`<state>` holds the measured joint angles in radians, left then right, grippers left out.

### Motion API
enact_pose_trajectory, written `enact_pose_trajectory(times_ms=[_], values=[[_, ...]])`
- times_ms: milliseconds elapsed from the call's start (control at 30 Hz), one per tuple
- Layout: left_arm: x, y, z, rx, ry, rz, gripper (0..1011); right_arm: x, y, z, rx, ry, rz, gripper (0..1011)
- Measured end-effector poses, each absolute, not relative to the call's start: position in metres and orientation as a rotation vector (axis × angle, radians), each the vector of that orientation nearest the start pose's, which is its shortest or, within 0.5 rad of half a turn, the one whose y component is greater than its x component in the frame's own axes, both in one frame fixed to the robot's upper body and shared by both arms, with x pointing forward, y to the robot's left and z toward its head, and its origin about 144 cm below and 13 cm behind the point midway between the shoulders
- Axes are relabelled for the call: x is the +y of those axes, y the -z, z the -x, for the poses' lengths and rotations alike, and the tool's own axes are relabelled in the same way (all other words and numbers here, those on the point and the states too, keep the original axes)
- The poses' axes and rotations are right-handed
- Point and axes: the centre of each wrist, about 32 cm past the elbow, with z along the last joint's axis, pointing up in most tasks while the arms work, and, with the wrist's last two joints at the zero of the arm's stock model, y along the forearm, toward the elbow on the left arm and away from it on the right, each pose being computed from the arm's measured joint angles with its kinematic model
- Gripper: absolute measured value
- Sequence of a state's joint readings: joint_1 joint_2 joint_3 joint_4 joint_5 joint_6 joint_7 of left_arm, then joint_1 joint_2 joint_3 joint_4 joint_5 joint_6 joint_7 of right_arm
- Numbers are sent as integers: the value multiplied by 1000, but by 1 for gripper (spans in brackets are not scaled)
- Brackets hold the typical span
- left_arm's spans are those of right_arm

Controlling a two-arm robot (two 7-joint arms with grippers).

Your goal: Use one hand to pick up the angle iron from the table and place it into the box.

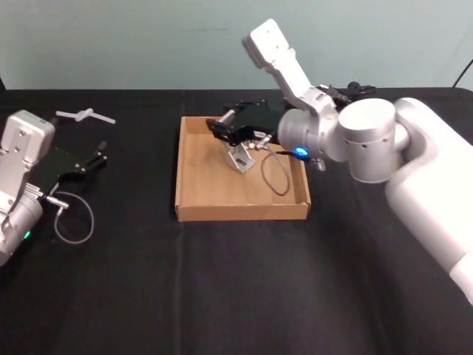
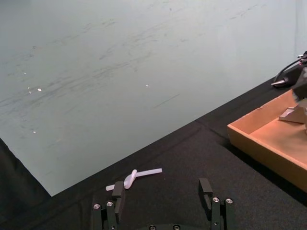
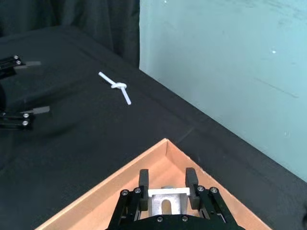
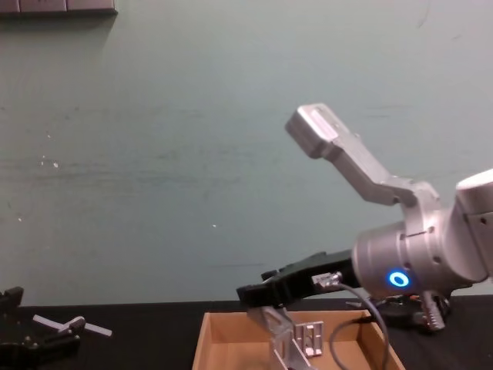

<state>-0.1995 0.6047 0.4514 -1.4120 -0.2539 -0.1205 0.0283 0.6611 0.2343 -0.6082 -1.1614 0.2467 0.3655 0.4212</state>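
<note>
Right hand [image 1: 235,140] over the box [image 1: 194,194], fingers pinching the iron [image 1: 240,158] by one flat flange — bracket low over the floor, perhaps touching. Small, rigid, smooth metal, likely slippery; best gripped across a flange. Left hand [image 1: 92,157] parked above the table [image 1: 222,281], spread.

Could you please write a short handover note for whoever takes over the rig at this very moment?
Right pincer: over the box, shut on an angle iron, which sits low above or on the box floor; contact unclear.
Left pincer: open, idle at the table's left side, holding nothing.
A white knotted strip lies on the table beyond the left pincer.
Done: bracket carried to the box.
Left: open the right pincer and withdraw.
</note>
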Motion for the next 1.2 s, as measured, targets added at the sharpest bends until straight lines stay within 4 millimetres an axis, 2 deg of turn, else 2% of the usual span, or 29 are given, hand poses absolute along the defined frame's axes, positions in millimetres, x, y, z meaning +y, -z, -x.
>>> enact_pose_trajectory(times_ms=[67,233,633,767,833,867,967,1000,1200], values=[[310,-1140,-489,-285,-1248,-304,1005,-154,-1228,-612,14,762,421,456],[310,-1140,-489,-285,-1248,-304,1005,-147,-1227,-618,15,756,435,456],[310,-1140,-489,-285,-1248,-304,1005,-146,-1227,-619,16,755,441,459],[310,-1140,-489,-285,-1248,-305,1005,-147,-1227,-618,17,755,440,600],[310,-1140,-489,-285,-1248,-304,1005,-147,-1227,-618,18,755,439,634],[310,-1140,-489,-285,-1248,-304,1005,-147,-1227,-618,18,755,439,693],[310,-1140,-489,-285,-1248,-304,1005,-147,-1227,-618,18,756,439,757],[310,-1140,-489,-285,-1248,-304,1005,-147,-1227,-618,18,756,439,813],[310,-1140,-489,-285,-1248,-305,1005,-147,-1228,-618,19,757,438,947]])
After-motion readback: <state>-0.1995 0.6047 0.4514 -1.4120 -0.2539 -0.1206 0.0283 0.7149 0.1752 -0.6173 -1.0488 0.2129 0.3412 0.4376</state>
